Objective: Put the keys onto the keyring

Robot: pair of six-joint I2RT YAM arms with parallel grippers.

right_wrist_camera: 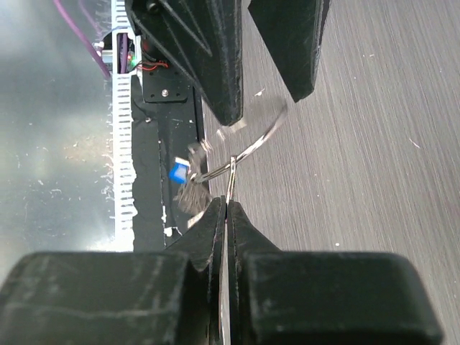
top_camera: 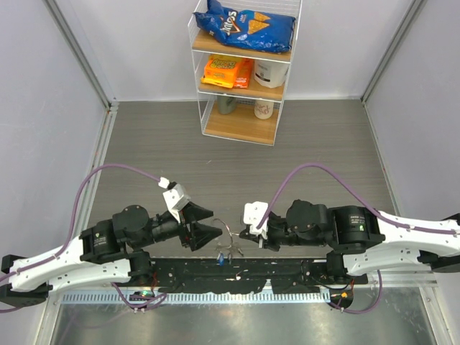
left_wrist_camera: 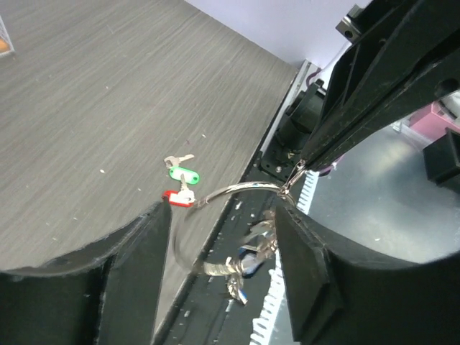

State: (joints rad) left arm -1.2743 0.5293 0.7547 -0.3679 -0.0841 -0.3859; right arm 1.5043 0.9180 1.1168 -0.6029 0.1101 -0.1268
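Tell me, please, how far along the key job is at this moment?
Done, it seems: a blue-headed key hangs from the keyring. In hand: the right claw is shut on the ring's wire, holding it above the table, while the left claw stands open around it. Left: the green key and red key lie on the table, not yet threaded.

Looking like a robotics lab test cell: being boxed in by plain white panel walls (top_camera: pixel 36 108) with metal corner posts (top_camera: pixel 79 54), housing a left arm (top_camera: pixel 65 264) and a right arm (top_camera: pixel 392 230) bolted along a black rail (top_camera: pixel 287 273), fronting a grey table (top_camera: pixel 144 136) and a white wire shelf unit (top_camera: pixel 237 123) holding snack packets (top_camera: pixel 244 25).
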